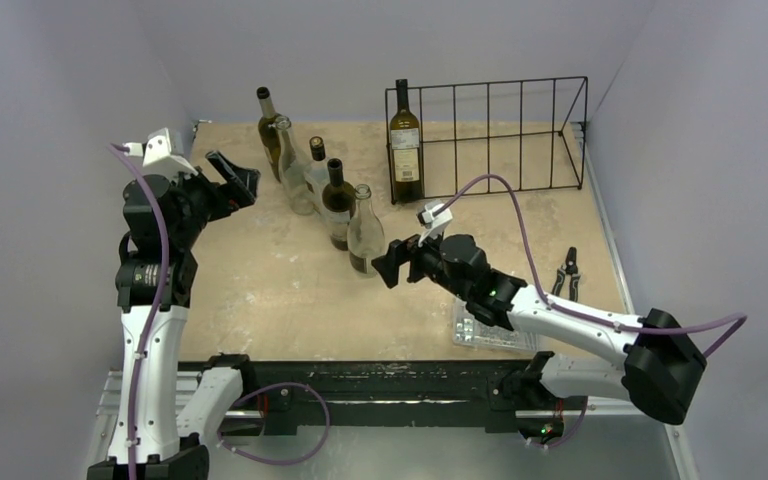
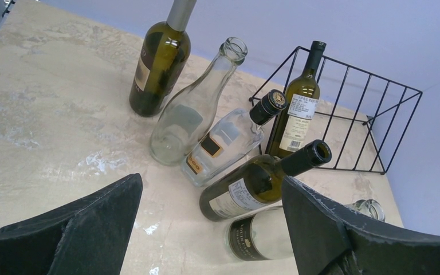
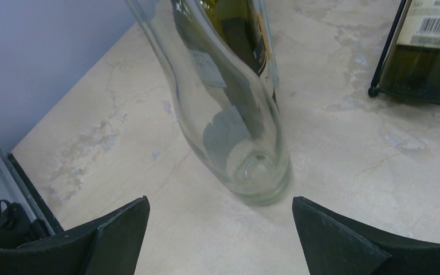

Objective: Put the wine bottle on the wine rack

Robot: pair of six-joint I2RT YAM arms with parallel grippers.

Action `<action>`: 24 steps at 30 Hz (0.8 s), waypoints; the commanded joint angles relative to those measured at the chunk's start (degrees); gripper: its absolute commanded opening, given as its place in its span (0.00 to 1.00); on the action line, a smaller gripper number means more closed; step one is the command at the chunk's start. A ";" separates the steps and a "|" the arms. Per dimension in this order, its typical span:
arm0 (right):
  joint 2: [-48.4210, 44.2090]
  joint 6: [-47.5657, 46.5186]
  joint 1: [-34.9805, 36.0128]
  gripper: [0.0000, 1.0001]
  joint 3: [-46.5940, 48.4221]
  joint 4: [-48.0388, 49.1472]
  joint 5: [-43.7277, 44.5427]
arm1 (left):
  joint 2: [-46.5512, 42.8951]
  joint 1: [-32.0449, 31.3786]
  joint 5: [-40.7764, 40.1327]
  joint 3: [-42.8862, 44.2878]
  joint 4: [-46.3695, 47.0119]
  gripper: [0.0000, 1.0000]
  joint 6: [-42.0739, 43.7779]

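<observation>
Right wrist | clear bottle (image 3: 235, 120) top cut off | wine rack (image 3: 373, 90) mostly cropped

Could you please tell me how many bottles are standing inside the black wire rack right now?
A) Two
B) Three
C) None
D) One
D: only one green labelled bottle stands inside the wine rack, in the leftmost slot as the top view shows it; the other slots hold nothing.
</observation>
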 commanded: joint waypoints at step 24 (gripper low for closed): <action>15.17 -5.79 0.72 0.82 20.92 4.73 9.78 | -0.37 -1.57 -0.07 0.49 1.46 0.90 0.75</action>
